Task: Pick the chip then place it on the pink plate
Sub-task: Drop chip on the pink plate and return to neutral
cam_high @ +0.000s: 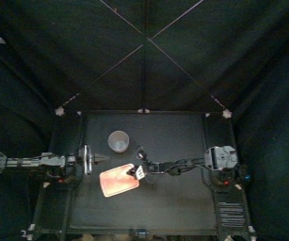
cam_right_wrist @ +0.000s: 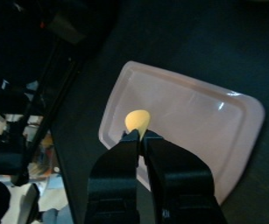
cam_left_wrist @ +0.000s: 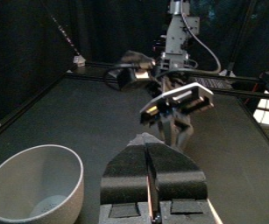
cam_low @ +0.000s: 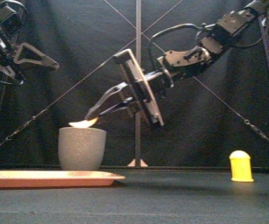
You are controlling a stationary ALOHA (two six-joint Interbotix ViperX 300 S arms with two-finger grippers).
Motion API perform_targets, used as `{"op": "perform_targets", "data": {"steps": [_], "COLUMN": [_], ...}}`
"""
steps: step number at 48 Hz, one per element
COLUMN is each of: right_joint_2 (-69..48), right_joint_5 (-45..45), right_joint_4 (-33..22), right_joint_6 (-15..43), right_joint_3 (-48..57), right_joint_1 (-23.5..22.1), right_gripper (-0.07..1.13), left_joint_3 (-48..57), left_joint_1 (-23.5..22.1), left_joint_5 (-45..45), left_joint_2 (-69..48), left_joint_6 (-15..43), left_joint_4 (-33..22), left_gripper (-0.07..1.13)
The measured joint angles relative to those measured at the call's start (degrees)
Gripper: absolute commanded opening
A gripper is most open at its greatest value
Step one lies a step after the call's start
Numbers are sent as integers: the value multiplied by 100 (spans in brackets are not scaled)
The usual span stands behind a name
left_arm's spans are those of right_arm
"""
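The tall grey cup stands near the back of the pink plate, beside the right arm's reach; a yellow toy sits well apart to the right. The right gripper pinches the chip in the air above the plate; the left gripper rests at the left, jaws together; the table is black, with black curtains behind.

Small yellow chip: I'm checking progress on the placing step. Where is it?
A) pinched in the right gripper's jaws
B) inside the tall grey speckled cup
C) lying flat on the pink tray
A: the right wrist view shows the right gripper pinching the small yellow chip at its tips, above the flat pink tray.
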Motion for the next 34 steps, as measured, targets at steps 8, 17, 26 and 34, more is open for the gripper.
{"op": "perform_targets", "data": {"steps": [8,17,26,34], "right_joint_2": [580,738,738,404], "right_joint_5": [9,132,264,229], "right_joint_4": [-264,-360,-343,-439], "right_joint_6": [0,0,-18,-79], "right_joint_3": [-563,-729,-650,-272], "right_joint_1": [167,211,176,97], "right_gripper": [60,96,101,100], "left_joint_3": [0,0,9,9], "left_joint_1": [0,0,9,0], "left_joint_5": [0,0,0,0], "left_joint_2": [-9,-9,-9,-9], "left_joint_6": [0,0,-9,-9], "left_joint_4": [0,0,0,-9], "left_gripper": [6,6,6,6]}}
